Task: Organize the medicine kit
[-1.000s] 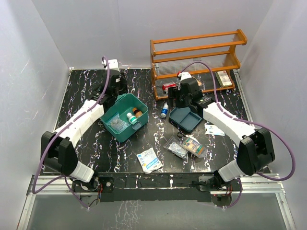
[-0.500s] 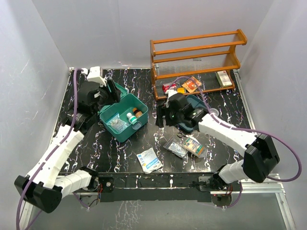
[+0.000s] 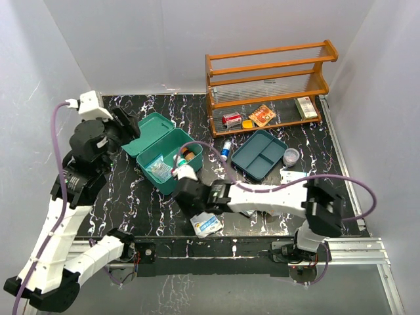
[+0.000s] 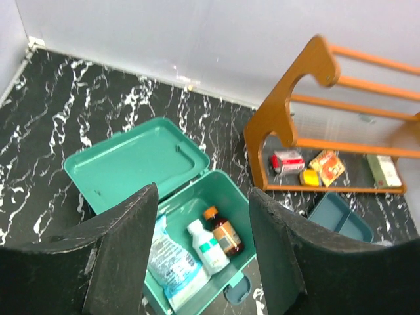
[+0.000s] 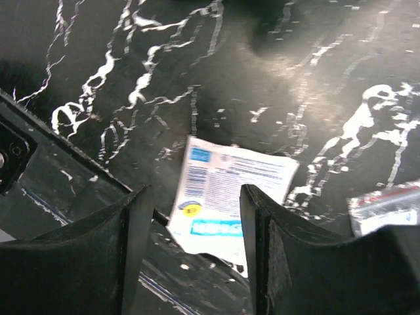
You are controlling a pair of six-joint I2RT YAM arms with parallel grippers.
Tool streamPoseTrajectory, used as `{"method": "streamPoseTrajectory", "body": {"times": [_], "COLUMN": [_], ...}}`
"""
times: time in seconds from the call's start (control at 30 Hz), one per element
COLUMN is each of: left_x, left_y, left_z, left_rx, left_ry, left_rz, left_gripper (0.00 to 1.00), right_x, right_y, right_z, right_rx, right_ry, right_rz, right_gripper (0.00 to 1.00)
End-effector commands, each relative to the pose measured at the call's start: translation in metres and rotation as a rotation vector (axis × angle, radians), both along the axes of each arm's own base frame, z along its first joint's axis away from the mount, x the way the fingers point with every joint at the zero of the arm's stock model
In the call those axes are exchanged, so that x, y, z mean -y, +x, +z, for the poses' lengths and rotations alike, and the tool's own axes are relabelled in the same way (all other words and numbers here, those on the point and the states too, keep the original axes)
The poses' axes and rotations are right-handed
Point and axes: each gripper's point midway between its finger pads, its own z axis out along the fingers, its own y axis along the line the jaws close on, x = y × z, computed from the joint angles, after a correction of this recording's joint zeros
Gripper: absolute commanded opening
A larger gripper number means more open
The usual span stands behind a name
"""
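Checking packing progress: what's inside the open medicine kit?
Inside the medicine kit lie a clear plastic pouch, a white bottle and a brown bottle with an orange cap. Anything beneath the pouch is covered.

The print on the white sachet (image 5: 231, 187) is unreadable.

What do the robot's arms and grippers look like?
The left arm and right arm have white shells between bulky black joints, each trailed by a looping purple cable. The left gripper and right gripper each carry two broad, flat, matte black fingers.
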Motion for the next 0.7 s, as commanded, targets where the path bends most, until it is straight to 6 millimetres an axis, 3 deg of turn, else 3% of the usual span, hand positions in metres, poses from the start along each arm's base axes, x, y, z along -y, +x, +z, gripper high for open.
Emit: {"method": "streamPoseTrajectory", "body": {"times": [0.0, 0.17, 0.4, 0.67], "left_x": [-0.015, -0.016, -0.016, -0.015], "left_y": [-0.008, -0.01, -0.01, -0.009], "left_z": [0.026, 0.026, 0.019, 0.012], "left_rx": [0.048, 0.052, 0.041, 0.027], "left_ry": [0.019, 0.018, 0.023, 0.028], "left_rz": [0.05, 0.05, 0.048, 0.047], "left_gripper": [0.56, 0.56, 0.56, 0.57], "right_x": [-0.021, -0.031, -0.028, -0.027], "right_y": [-0.007, -0.018, -0.026, -0.033], "right_z": [0.003, -0.019, -0.041, -0.062], "right_rx": [0.083, 0.073, 0.03, -0.015], "right_ry": [-0.086, -0.175, -0.23, -0.269], "right_rz": [0.035, 0.09, 0.114, 0.145], "right_gripper": [0.51, 0.44, 0.35, 0.39]}}
